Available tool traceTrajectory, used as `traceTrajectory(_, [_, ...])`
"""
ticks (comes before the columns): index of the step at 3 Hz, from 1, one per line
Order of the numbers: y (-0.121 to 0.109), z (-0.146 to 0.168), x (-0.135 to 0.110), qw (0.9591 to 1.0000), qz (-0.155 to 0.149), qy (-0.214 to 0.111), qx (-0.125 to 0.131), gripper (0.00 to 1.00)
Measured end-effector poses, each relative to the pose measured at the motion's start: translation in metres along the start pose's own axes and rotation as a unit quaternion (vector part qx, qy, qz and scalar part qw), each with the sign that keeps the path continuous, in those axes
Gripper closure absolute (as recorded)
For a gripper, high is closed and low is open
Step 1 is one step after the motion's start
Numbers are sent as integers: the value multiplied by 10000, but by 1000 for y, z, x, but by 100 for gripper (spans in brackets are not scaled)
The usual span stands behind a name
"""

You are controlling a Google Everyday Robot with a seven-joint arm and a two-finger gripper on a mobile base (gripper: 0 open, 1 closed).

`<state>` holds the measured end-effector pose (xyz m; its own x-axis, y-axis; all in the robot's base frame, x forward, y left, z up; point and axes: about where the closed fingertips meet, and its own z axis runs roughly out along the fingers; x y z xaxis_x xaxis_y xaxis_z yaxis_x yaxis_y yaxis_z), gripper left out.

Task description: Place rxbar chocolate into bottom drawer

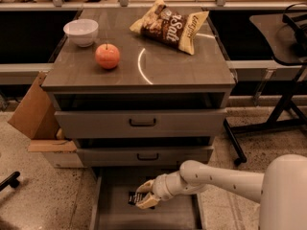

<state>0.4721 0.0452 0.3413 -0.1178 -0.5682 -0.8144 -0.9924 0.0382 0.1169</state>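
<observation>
The bottom drawer (115,214) is pulled out at the foot of the cabinet, its flat grey floor showing. My white arm reaches in from the right. My gripper (145,199) is low inside the drawer, its pale fingers (149,202) closed around the rxbar chocolate (133,198), a small dark wrapper whose end sticks out to the left. The bar is at or just above the drawer floor; I cannot tell if it touches.
On the cabinet top (182,68) lie a white bowl (81,31), a red apple (107,56) and a large chip bag (170,24). The two upper drawers (141,122) are shut. A cardboard box (36,116) stands at the left, a black stand (273,123) at the right.
</observation>
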Motion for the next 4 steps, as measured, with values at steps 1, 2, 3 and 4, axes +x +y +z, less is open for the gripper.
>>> traceTrajectory(1, [-2, 20, 19, 9999, 9, 100, 24, 100])
traceTrajectory(2, [-4, 46, 43, 9997, 169, 188, -34, 98])
traceTrajectory(3, [-8, 62, 58, 9992, 338, 215, -74, 76])
traceTrajectory(4, [-12, 70, 67, 9988, 434, 222, -50, 52])
